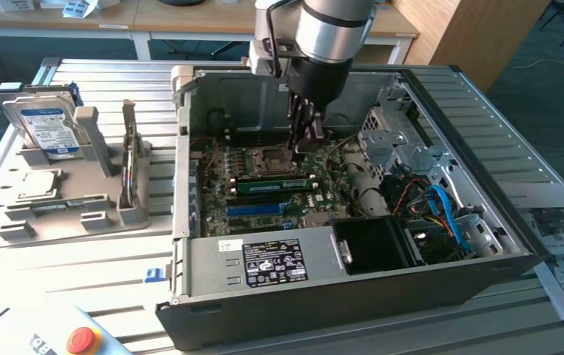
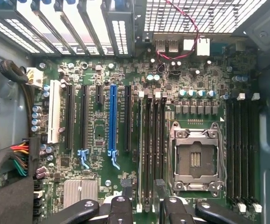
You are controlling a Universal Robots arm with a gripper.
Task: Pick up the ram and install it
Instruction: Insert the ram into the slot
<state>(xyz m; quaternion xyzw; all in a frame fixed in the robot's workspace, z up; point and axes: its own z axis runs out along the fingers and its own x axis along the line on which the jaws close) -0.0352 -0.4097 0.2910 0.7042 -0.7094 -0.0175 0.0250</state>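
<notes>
In the exterior view the ram (image 1: 274,185) lies long-side across the motherboard (image 1: 225,194), at 6 o'clock of the CPU socket (image 1: 270,157) – seemingly seated in a slot. The pincer (image 1: 307,133) hangs above, fingers spread and holding nothing. The stick should be light, stiff and fragile – best taken by its bare long edges, off the chips and contacts. The power supply label (image 1: 274,262) and the hard drive label (image 1: 45,122) are unreadable.

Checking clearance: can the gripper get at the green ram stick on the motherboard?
Probably yes: the gripper hangs open inside the open case, close above the ram, nothing visibly between them.
</notes>
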